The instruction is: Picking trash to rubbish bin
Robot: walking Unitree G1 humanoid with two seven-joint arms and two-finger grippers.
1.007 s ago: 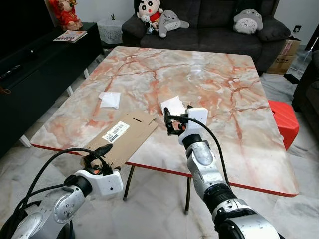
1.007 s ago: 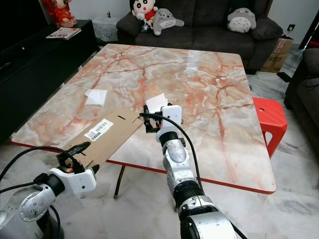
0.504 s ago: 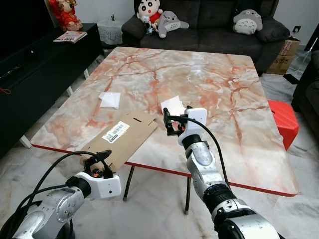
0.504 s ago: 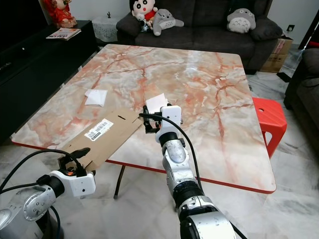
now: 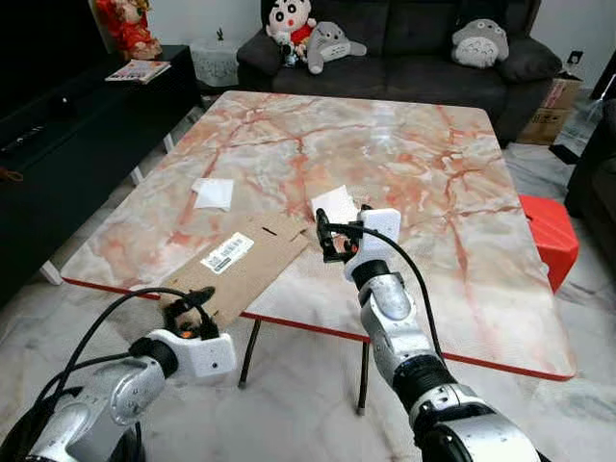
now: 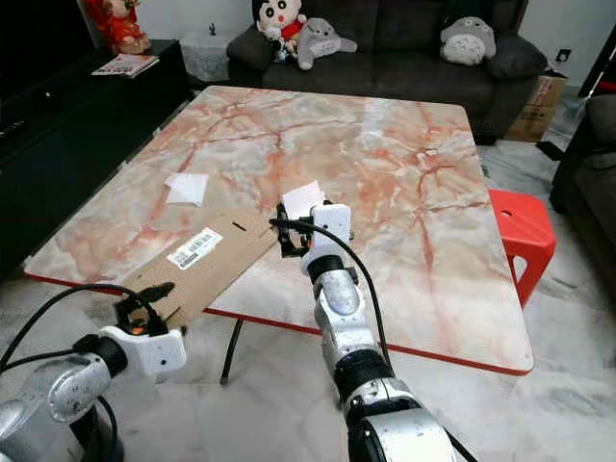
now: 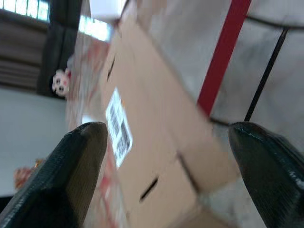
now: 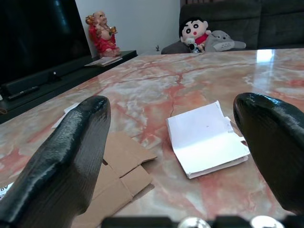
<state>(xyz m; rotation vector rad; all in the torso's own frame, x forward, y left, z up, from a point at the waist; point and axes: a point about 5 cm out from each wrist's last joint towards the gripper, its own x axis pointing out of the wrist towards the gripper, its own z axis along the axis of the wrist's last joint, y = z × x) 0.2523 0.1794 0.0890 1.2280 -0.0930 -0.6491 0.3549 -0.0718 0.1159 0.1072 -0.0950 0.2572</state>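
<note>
- Right gripper (image 5: 327, 238) is over the table (image 5: 414, 164), fingers spread wide, nothing in them; the folded white paper (image 5: 334, 203) lies flat just ahead of the tips, toward the sofa-side edge.
- Flattened cardboard (image 5: 241, 266) hangs over the near edge, long axis diagonal to it.
- Left gripper (image 5: 189, 310) waits at that edge, also spread open and empty, close to the overhanging end.
- So right arm is nearer to the paper, left arm to the cardboard.
</note>
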